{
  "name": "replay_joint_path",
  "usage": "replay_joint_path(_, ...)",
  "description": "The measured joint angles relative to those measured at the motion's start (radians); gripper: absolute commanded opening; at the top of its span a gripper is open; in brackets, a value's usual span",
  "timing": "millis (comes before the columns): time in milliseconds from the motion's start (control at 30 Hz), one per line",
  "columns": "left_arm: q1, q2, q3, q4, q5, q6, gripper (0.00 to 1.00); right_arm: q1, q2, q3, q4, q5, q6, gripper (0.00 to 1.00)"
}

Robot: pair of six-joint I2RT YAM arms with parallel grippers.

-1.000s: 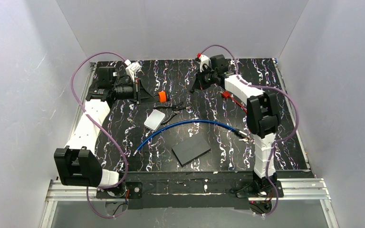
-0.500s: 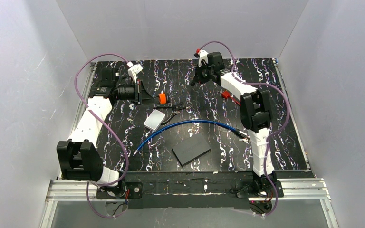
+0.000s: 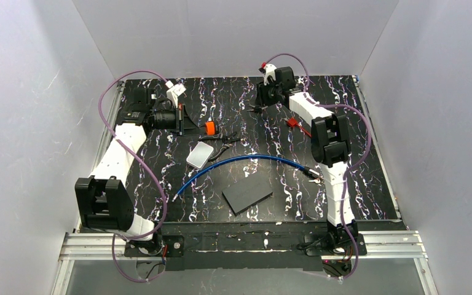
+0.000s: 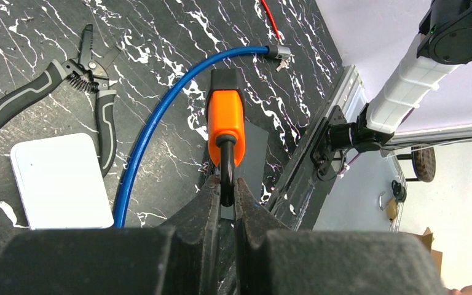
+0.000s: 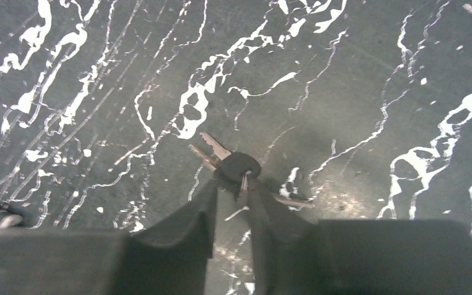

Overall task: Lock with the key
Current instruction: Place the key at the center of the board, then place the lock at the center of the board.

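Note:
The lock, a long bright-blue cable [image 3: 246,158] with dark metal end pieces, curves across the middle of the table and is free of both grippers; it also shows in the left wrist view as the blue cable [image 4: 160,117]. My left gripper [image 4: 226,184] is shut on the black loop of a small orange-and-black item [image 4: 225,123], held just above the table at the far left [image 3: 209,126]. My right gripper [image 5: 232,184] points down at the far middle of the table [image 3: 263,104]. Its jaws stand apart, and the black-headed key [image 5: 239,166], with other keys on its ring, lies at the fingertips.
Black-and-grey pliers [image 3: 224,142] and a white flat box [image 3: 200,155] lie between the left gripper and the cable. A dark grey slab [image 3: 247,193] sits near the front. A red tool with a long thin handle lies by the right arm. White walls close in three sides.
The right gripper's jaws have parted, and its arm has shifted a little toward the far edge. The left gripper keeps its hold and has barely moved.

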Motion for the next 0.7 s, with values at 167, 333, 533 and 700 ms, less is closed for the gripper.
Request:
replay_joint_path(167, -0.004, 0.016, 0.019, -0.024, -0.014, 0.010, 0.00, -0.011, -0.006, 0.000, -0.024, -0.002, -0.040, 0.78)
replay_joint_path(333, -0.020, 0.042, 0.047, -0.072, -0.028, 0.038, 0.00, -0.015, -0.107, -0.066, -0.076, -0.087, -0.101, 0.98)
replay_joint_path(533, -0.046, 0.084, 0.099, -0.147, -0.018, 0.064, 0.00, 0.024, -0.359, -0.203, -0.138, -0.278, -0.227, 0.98)
replay_joint_path(700, -0.070, 0.139, 0.138, -0.209, -0.008, 0.076, 0.00, 0.156, -0.562, -0.310, -0.227, -0.340, -0.393, 0.98)
